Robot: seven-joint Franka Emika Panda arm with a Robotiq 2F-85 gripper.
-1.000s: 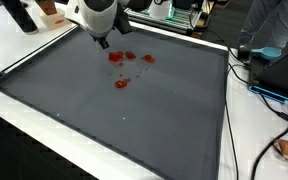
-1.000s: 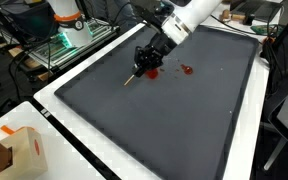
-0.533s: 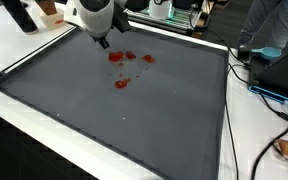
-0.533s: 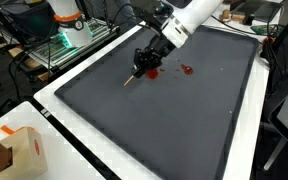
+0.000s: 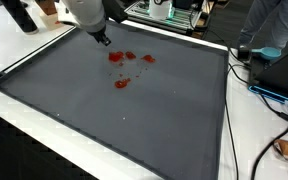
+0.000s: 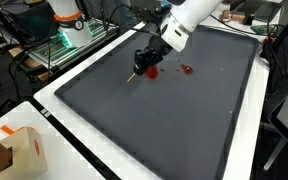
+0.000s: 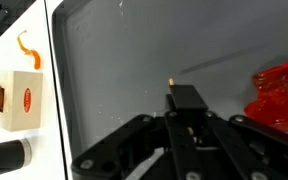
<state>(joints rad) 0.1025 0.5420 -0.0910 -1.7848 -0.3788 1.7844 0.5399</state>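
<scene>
My gripper hangs low over the far part of a dark grey mat, just beside several red smears. In the second exterior view it is shut on a thin stick-like tool whose pale tip points down at the mat. From the side, the gripper stands just left of the red smears. In the wrist view the gripper is shut on the thin stick, of which a small tan tip shows. The red smears lie at the right edge.
The mat covers a white table. A cardboard box sits at the table's near corner, and another box and a black cylinder lie beside the mat. Cables and a person are at one side.
The arm has turned a little almost in place with the tool still held. The red smears have not moved.
</scene>
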